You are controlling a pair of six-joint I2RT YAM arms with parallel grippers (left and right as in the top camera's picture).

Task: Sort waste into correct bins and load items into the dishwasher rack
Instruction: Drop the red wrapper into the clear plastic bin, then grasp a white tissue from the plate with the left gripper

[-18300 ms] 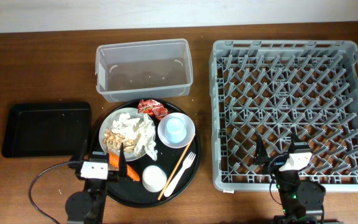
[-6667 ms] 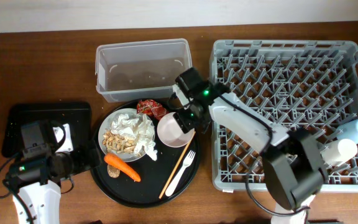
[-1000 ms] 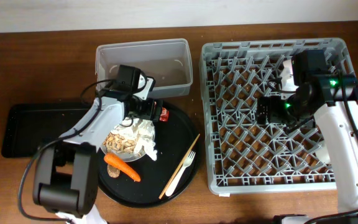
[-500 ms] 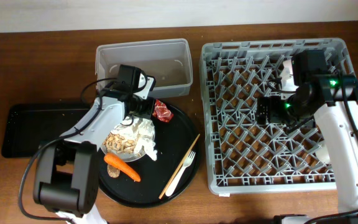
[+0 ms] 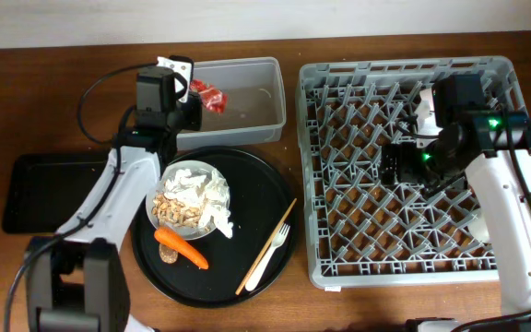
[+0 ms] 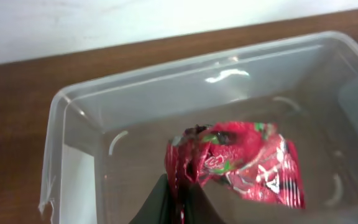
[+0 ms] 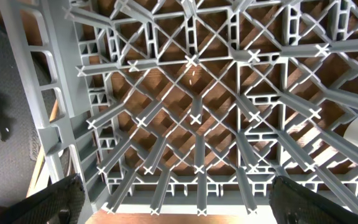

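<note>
My left gripper is shut on the crinkled red wrapper and holds it above the left part of the clear tub. In the left wrist view the wrapper hangs from the closed fingertips over the tub's inside. A white plate on the round black tray carries tissues and beige scraps. An orange carrot lies in front of the plate. My right gripper hovers open over the grey dishwasher rack, with nothing between its fingers.
The shallow black rectangular tray sits at the far left. A white fork and a wooden chopstick lie on the round black tray. White dishes rest in the rack at the right and behind my right arm.
My left gripper shut on the red wrapper on the round tray, then carried it up and back to above the clear tub. The right arm has risen and shifted a little over the rack.
</note>
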